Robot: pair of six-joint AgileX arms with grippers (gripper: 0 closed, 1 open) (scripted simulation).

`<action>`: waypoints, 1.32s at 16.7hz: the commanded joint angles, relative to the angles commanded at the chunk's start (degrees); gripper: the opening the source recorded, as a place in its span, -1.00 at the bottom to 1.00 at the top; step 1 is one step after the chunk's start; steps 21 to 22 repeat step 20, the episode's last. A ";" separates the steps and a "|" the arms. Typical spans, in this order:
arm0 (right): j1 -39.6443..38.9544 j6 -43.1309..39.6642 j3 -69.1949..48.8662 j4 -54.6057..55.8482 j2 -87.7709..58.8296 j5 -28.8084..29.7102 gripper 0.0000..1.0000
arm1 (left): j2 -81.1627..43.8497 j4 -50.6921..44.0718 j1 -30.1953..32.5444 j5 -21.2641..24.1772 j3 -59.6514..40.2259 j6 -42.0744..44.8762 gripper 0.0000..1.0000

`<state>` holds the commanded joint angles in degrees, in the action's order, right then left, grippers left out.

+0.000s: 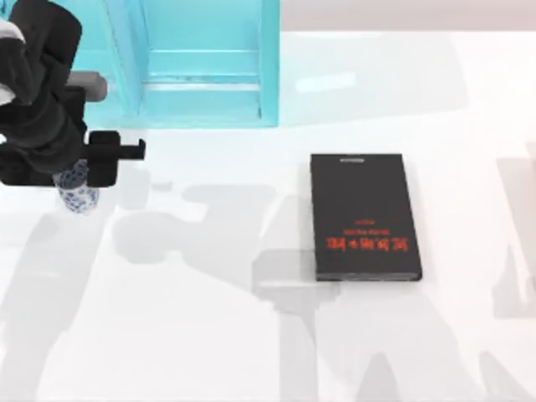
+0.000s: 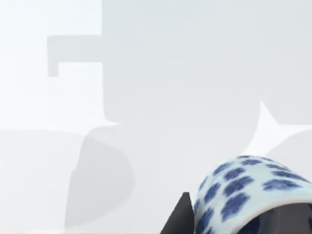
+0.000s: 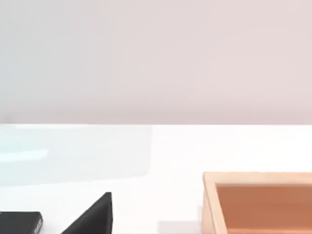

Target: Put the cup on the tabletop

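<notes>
From above, the left tool (image 1: 79,180) grips the small white cup with blue mottling (image 1: 77,191) over the glossy white worktop (image 1: 209,335), well left of the black book with red lettering (image 1: 364,216), near the turquoise shelf unit (image 1: 205,63). The left wrist view shows the cup (image 2: 248,192) between dark fingers (image 2: 179,217). In the right wrist view, the right tool's finger (image 3: 95,217) lies between book (image 3: 19,223) and wooden box (image 3: 258,202); its opening cannot be told.

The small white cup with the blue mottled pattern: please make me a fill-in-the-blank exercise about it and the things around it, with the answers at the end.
1. The small white cup with the blue mottled pattern is in the ____ gripper.
2. The flat black book has ____ lettering on its cover.
3. In the top view the black book lies to the ____ of the cup, on the glossy white tabletop.
4. The shelf unit at the far edge of the tabletop is ____ in colour.

Missing words: left; red; right; turquoise
</notes>
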<state>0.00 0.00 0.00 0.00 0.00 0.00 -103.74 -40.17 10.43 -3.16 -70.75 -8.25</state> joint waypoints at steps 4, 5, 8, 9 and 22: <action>0.00 0.00 0.00 0.00 0.00 0.00 1.00 | 0.00 0.00 0.00 0.00 0.00 0.00 -0.55; 0.00 0.00 0.00 0.00 0.00 0.00 1.00 | 0.00 0.00 0.00 0.00 0.00 0.00 -0.40; 0.00 0.00 0.00 0.00 0.00 0.00 1.00 | 0.00 0.00 0.00 0.00 0.00 0.00 0.06; 0.00 0.00 0.00 0.00 0.00 0.00 1.00 | 0.00 0.00 0.00 0.00 0.00 0.00 0.21; 0.00 0.00 0.00 0.00 0.00 0.00 1.00 | 0.00 0.00 0.00 0.00 0.00 0.00 1.00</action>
